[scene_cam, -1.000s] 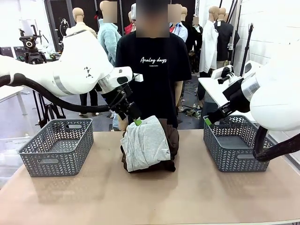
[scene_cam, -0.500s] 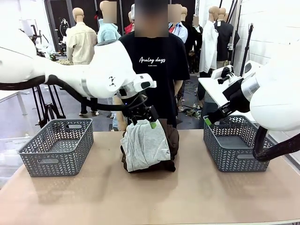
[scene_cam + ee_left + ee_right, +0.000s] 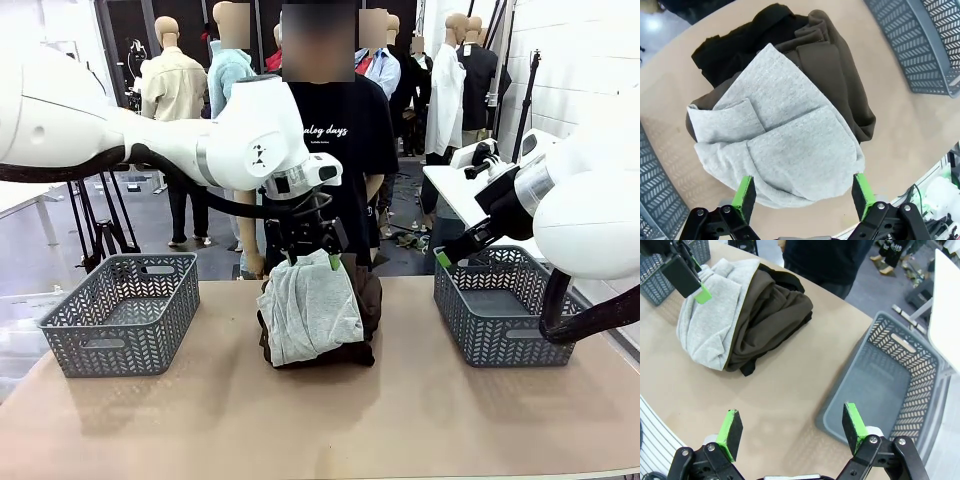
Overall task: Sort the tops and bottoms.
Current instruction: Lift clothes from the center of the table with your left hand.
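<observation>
At table centre, the pile of garments sits on the table (image 3: 320, 420) between two grey baskets: left basket (image 3: 120, 312) at nine o'clock of it, right basket (image 3: 500, 322) at three o'clock, both well apart from it and, as far as I can see, with nothing in them. Light grey garment (image 3: 785, 135) lies on top, draped over a dark brown garment (image 3: 837, 75), with a black garment (image 3: 735, 42) showing beneath. Left gripper (image 3: 308, 260) hangs over the pile's twelve o'clock edge, fingers spread wide and holding nothing. From its wrist camera the green pads (image 3: 745, 194) straddle the grey hem; contact with cloth I cannot tell. Right gripper (image 3: 792, 427) hovers by the right basket's ten o'clock corner, likewise wide apart and empty. Judgement: sorting not begun, first pick pending. Risks: a deep close could catch the brown layer with the grey, sending two garments into one basket. A shallow pinch on a loose fold could slip mid-carry, leaving cloth over a basket rim. A sideways pull may drag the whole pile.
</observation>
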Robot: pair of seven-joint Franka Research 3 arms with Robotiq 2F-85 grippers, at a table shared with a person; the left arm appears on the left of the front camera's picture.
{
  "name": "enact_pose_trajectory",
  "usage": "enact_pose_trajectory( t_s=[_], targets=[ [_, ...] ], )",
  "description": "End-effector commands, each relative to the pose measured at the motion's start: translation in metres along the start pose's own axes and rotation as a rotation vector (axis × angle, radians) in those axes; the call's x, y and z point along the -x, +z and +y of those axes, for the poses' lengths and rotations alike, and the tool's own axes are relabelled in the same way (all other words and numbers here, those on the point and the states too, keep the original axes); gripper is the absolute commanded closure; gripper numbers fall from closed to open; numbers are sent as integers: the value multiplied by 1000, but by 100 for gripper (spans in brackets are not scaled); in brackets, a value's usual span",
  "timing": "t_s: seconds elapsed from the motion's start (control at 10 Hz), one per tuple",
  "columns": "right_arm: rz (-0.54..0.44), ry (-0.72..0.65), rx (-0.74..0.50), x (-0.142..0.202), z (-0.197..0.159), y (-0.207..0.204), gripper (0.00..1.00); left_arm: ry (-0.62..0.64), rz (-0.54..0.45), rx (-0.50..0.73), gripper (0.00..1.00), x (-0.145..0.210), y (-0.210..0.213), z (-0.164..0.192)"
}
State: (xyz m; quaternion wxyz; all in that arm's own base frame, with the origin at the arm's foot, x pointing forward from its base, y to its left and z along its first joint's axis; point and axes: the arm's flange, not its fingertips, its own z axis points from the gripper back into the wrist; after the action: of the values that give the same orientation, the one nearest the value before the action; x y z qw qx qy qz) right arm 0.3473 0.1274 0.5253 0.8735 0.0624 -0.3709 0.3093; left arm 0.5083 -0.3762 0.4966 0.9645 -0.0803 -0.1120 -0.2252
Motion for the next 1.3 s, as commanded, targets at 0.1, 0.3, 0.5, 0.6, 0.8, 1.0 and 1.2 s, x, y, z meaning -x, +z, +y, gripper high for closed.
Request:
enact_pose_trajectory(
  t_s=[0.1, 0.3, 0.5, 0.6, 0.8, 1.0, 1.2],
  targets=[
    [0, -9, -8, 0, 0, -1, 0, 39, 13, -49, 0, -14, -12, 2],
    [0, -9, -8, 0, 0, -1, 0, 46, 20, -69, 0, -15, -20, 3],
    [0, -9, -8, 0, 0, -1, 0, 58, 12, -76, 0, -20, -26, 7],
    [0, -9, -8, 0, 0, -1, 0, 63, 17, -72, 0, -21, -31, 10],
    [0, -9, -8, 0, 0, -1, 0, 75, 10, -79, 0, -21, -31, 11],
    [0, -9, -8, 0, 0, -1, 0, 77, 22, -71, 21, -23, -31, 11],
    [0, -9, -8, 0, 0, -1, 0, 81, 40, -71, 56, -25, -32, 11]
  ],
)
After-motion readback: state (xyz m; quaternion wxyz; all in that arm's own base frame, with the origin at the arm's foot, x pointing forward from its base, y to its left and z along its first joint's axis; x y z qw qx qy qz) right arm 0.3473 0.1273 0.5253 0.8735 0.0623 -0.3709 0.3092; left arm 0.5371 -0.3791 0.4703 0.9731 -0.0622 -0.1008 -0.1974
